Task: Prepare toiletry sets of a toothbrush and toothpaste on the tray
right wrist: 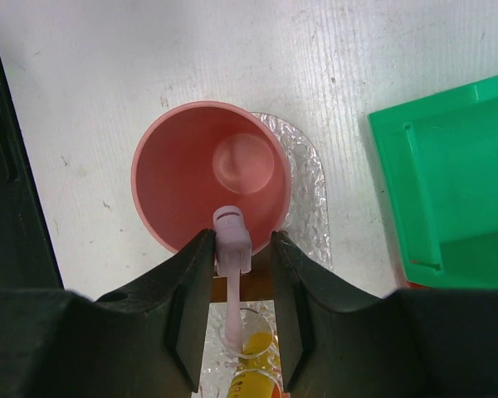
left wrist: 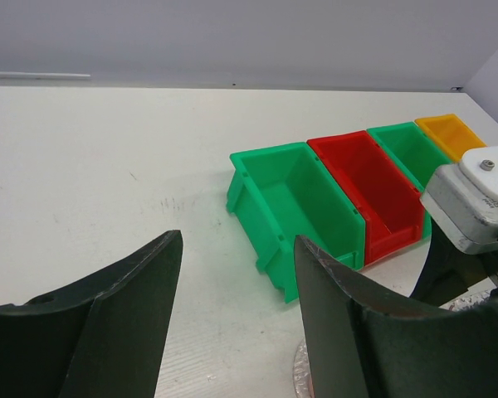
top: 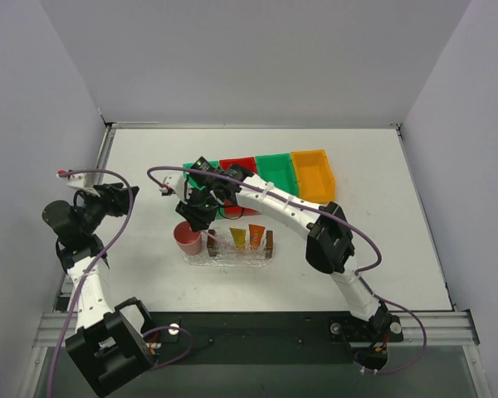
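Note:
The clear tray, with a brown handle block at each end, lies on the table in front of the bins. An orange toothpaste tube and a yellow-orange one stand in it. My right gripper hovers over the tray's left end. In the right wrist view, my right gripper has the whitish-pink toothbrush between its jaws. The toothbrush touches the left finger, with a gap to the right finger, and its lower end sits in a clear ring beside the yellow-orange tube. My left gripper is open and empty, far left.
A pink cup stands on the clear textured tray, at its left end. Green, red, green and orange bins stand in a row behind the tray.

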Tool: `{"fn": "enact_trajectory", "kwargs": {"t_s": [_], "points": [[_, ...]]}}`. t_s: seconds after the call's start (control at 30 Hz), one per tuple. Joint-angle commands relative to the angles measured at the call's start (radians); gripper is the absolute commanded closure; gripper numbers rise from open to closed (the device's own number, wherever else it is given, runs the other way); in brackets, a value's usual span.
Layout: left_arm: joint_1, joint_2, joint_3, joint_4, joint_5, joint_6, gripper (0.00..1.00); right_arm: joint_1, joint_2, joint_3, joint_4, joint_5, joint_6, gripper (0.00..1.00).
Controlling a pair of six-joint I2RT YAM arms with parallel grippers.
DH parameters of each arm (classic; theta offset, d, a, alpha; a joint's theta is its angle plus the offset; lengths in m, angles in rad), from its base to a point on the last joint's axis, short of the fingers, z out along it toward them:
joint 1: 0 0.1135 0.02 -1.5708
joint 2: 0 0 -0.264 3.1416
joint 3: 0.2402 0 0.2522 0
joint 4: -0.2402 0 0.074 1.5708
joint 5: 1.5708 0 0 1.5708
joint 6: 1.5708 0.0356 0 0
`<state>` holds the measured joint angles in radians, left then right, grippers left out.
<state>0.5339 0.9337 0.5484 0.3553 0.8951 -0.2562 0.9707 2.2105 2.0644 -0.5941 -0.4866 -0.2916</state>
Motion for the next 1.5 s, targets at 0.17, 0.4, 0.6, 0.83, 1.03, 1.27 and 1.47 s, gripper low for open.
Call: {"fn": "enact_trajectory", "kwargs": {"t_s": [0.17, 0.4, 0.6, 0.83, 1.03, 1.27, 1.47], "points": [[0.011, -0.003, 0.007, 0.042, 0.019, -0.006, 0.34, 0.013, -0.075, 0.043, -0.027, -0.001, -0.018, 0.71], [0.011, 0.001, 0.002, 0.043, 0.021, -0.003, 0.34, 0.013, -0.066, 0.036, -0.029, 0.0, -0.024, 0.75], [0.011, 0.004, -0.001, 0.045, 0.021, 0.0, 0.34, 0.013, -0.058, 0.03, -0.029, 0.005, -0.027, 0.76], [0.011, 0.005, -0.001, 0.047, 0.021, 0.0, 0.34, 0.014, -0.058, 0.033, -0.029, -0.003, -0.026, 0.76], [0.012, 0.004, 0.001, 0.05, 0.022, -0.002, 0.34, 0.019, -0.052, 0.033, -0.03, -0.009, -0.026, 0.78], [0.015, 0.007, 0.007, 0.045, 0.025, -0.002, 0.34, 0.022, -0.051, 0.031, -0.029, -0.014, -0.024, 0.82], [0.017, 0.013, 0.004, 0.048, 0.025, -0.005, 0.34, 0.022, -0.06, 0.033, -0.03, -0.012, -0.026, 0.85]]}}
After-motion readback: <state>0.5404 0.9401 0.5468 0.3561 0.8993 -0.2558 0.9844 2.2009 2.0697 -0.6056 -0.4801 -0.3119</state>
